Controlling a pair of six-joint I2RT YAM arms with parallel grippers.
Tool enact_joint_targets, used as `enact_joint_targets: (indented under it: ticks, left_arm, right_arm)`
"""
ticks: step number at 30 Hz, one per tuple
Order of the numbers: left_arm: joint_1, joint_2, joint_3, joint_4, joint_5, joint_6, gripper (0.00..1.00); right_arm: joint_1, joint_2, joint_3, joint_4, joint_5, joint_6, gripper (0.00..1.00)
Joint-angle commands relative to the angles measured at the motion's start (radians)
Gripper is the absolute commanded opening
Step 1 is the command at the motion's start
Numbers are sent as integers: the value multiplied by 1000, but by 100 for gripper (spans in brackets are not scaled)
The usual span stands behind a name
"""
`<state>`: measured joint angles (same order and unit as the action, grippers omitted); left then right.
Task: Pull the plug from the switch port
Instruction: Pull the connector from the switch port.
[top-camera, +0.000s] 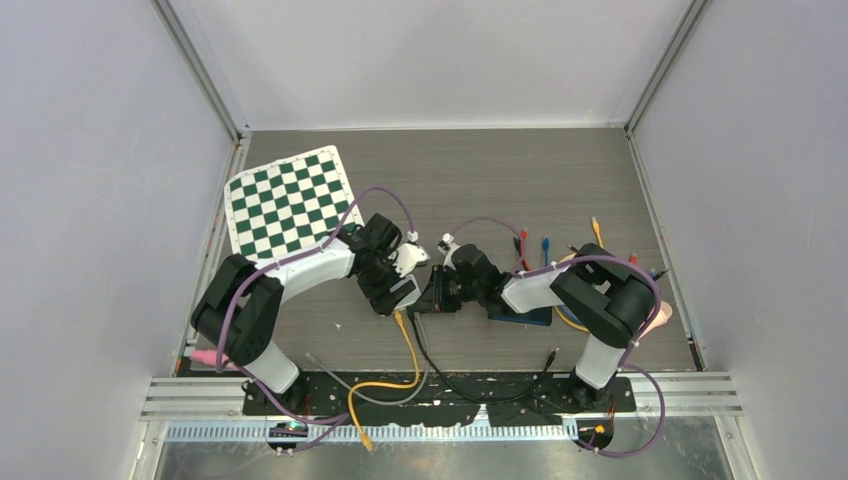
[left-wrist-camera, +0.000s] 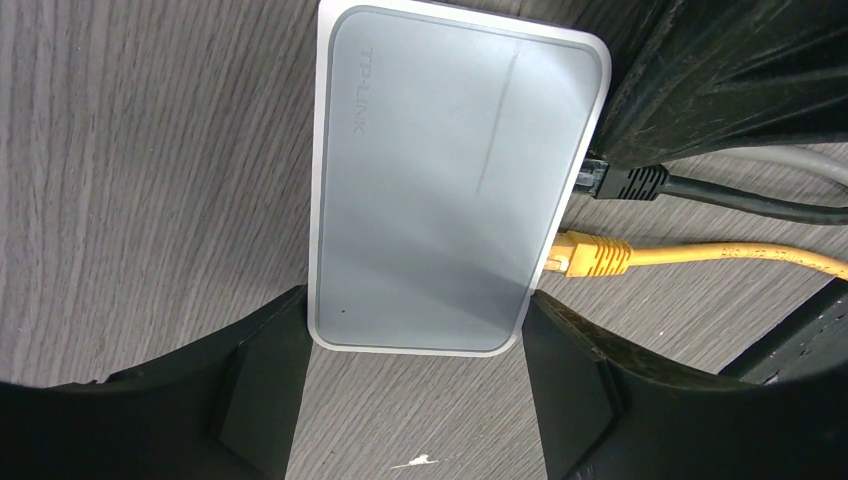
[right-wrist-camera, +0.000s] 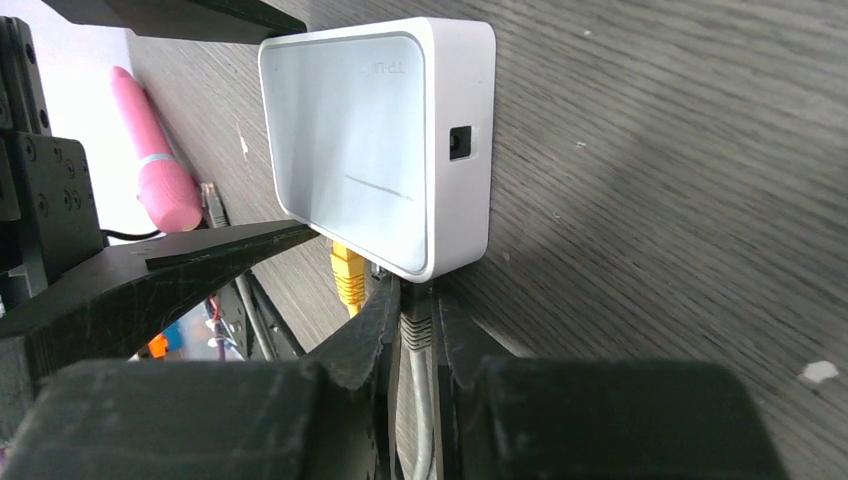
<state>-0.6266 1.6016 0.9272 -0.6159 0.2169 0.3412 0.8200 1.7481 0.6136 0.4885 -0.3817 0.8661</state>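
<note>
- my left gripper (left-wrist-camera: 415, 335) clamps the switch (left-wrist-camera: 450, 180) by its sides, i judge to brace it.
- my right gripper (right-wrist-camera: 415, 305) pinches the plug (right-wrist-camera: 415, 335), seated in its port, for extraction.

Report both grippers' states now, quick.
Left gripper: closed on the switch, a finger on each side.
Right gripper: closed on the plug at the switch's port edge.

Plain white walls (top-camera: 420, 60) around a grey wood-grain tabletop (top-camera: 480, 180), even light
</note>
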Motion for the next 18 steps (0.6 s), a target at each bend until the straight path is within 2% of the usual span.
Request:
enact_joint_targets:
  ticks: [1, 4, 6, 9, 10, 12, 14, 16, 18]
  left_arm:
    - [-5, 21, 1, 32, 22, -34, 66]
    - [-3, 24, 3, 31, 17, -36, 66]
    - [-2, 27, 5, 30, 17, -38, 66]
    - [-1, 27, 5, 29, 17, -38, 66]
    - [-2, 26, 5, 29, 18, -38, 66]
    - [-2, 25, 5, 30, 19, -37, 66]
    - [-1, 27, 4, 30, 17, -38, 66]
    - [1, 32, 8, 27, 16, -39, 66]
    - [0, 41, 18, 19, 17, -43, 66]
  right_arm:
    - [57, -24, 41, -269, 86, -115, 5]
    - [58, -69, 16, -272, 107, -127, 5]
    - [52, -75, -13, -213, 19, -95, 5]
    - [48, -43, -83, 5, -59, 40, 5]
    - [49, -40, -102, 20, -48, 52, 5]
    - [50, -66, -76, -75, 36, 16, 5]
    - [54, -101, -20, -331, 146, -94, 5]
    - [52, -137, 1, -376, 175, -139, 5]
    - [45, -156, -24, -287, 100, -124, 5]
